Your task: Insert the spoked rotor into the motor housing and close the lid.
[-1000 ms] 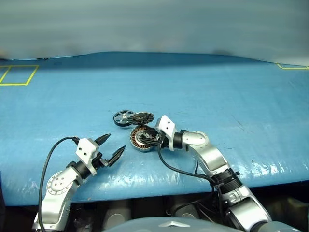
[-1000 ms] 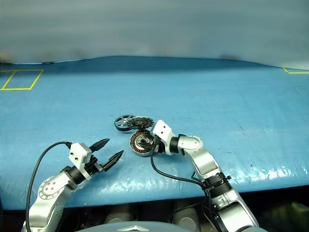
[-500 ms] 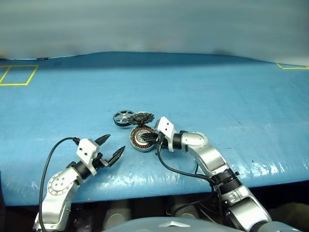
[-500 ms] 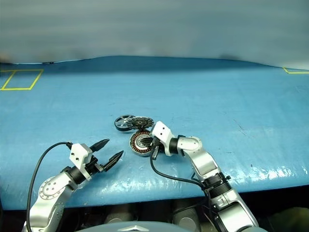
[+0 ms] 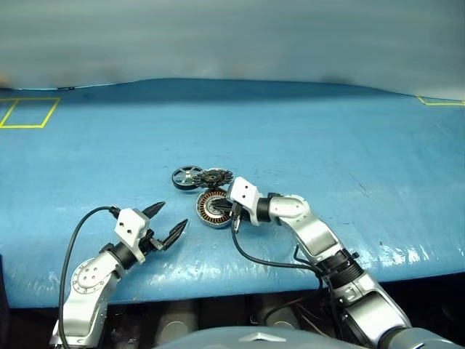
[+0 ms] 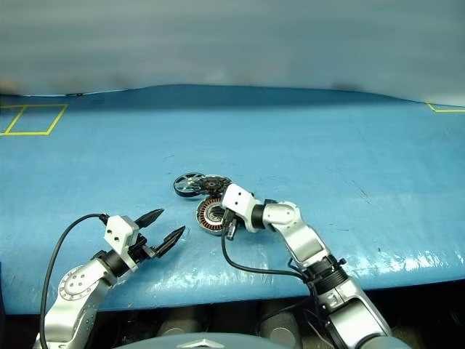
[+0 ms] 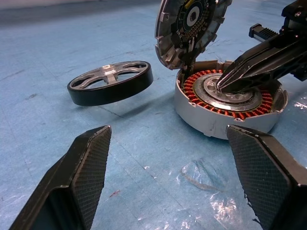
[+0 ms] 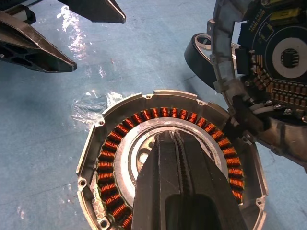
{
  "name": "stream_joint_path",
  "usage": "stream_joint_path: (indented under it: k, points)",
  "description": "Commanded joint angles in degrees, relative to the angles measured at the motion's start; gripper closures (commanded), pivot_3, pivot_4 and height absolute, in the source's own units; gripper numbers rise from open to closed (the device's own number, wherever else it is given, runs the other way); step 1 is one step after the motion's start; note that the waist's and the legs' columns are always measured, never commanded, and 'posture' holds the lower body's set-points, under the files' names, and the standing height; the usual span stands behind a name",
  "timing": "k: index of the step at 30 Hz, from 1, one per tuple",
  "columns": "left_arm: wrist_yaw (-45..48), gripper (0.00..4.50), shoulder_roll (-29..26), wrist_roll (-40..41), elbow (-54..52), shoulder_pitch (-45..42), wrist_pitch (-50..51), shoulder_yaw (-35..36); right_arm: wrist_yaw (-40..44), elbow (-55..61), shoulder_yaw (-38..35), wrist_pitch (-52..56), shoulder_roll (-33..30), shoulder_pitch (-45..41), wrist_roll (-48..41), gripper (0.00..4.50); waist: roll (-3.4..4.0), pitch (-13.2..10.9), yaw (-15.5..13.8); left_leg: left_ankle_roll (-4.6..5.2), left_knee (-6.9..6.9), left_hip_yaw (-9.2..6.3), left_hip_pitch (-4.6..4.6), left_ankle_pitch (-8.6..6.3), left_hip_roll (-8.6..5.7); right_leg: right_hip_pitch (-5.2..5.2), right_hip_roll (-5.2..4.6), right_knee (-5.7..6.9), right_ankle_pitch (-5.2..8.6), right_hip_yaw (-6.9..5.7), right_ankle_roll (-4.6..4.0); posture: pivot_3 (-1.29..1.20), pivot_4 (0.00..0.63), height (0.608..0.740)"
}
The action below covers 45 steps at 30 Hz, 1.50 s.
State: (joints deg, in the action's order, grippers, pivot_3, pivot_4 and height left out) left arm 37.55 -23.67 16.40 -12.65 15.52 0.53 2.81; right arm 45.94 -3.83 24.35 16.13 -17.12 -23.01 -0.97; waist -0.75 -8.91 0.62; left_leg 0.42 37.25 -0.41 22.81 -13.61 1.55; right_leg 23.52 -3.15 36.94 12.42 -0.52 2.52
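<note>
Blue, glossy sheeting covers the surface all the way back to a pale wall. Nearest me, my left hand hovers with fingers spread wide, holding nothing. Just beyond, my right hand has its fingers pressed together, tips inside the motor housing on its central hub. Behind it the lid stands tilted against the housing's rim. Beside that lies the spoked rotor, flat. Yellow taped outlines mark the far corners. No writing is legible.

Blue counter with yellow lines. Silver housing, copper-orange windings. Black rotor with silver spokes. Dark lid, silver rim. Black cross-hatched fingers.
</note>
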Motion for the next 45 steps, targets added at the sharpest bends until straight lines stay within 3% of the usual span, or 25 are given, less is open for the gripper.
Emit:
stream_joint_path:
  k: [1,11,19,27,33,35,45]
  points:
    - [0.0,0.43,0.3,0.0,-0.4,-0.1,-1.4,0.2,-0.6,-1.1,0.9,2.1,-1.5,0.4,2.7,4.46,-0.02,0.0,0.0,0.0,0.01,0.0,0.0,0.0,0.0,0.0,0.0,0.0,0.0,0.0,0.0,0.0,0.15,0.74]
    - [-0.1,0.43,0.3,0.1,-0.3,-0.1,-1.3,0.3,0.1,-0.4,0.7,1.4,-1.7,1.1,2.6,4.46,-0.02,0.1,0.1,0.0,0.0,0.01,-0.11,0.0,0.02,-0.05,0.0,0.01,0.0,0.0,0.0,0.0,0.15,0.74]
    - [-1.3,0.43,0.9,0.8,-0.4,-1.2,-1.3,1.8,2.8,5.3,-4.6,2.4,1.3,2.9,-6.9,4.46,-0.02,0.0,0.1,0.0,-0.06,0.04,-0.01,0.0,0.02,0.05,0.0,-0.01,-0.01,0.03,-0.01,0.0,0.15,0.74]
    - [-3.8,0.43,-1.2,0.8,0.4,-6.0,1.7,5.9,5.4,12.2,-7.6,4.7,-0.7,6.1,-13.5,4.46,-0.04,0.0,0.0,0.0,-0.04,0.02,0.04,0.0,0.02,0.06,0.01,-0.02,-0.02,0.01,0.0,0.0,0.15,0.74]
    - [-1.2,0.43,-7.9,-1.0,0.8,-13.0,8.8,4.3,4.9,13.6,-8.6,4.8,-3.0,8.2,-14.0,4.46,-0.06,0.0,0.0,0.0,-0.03,-0.05,0.08,0.0,0.03,0.06,0.06,-0.01,-0.03,-0.03,0.01,0.0,0.15,0.74]
    - [-0.8,0.96,-9.2,0.0,1.7,-16.8,12.7,4.1,4.1,13.6,-8.9,4.9,-3.2,8.6,-13.9,4.5,-0.05,0.0,0.1,0.0,-0.03,0.02,0.05,0.0,0.01,0.07,0.05,-0.01,-0.03,0.04,0.02,0.0,0.15,0.74]
    - [-2.9,0.96,-11.4,-1.9,5.6,-32.0,32.7,-0.2,1.3,14.8,-9.6,5.2,-3.3,10.5,-13.9,4.5,-0.08,0.0,0.1,0.0,-0.08,0.01,0.1,0.0,0.0,0.1,0.1,-0.04,-0.23,0.08,0.38,0.0,0.15,0.74]
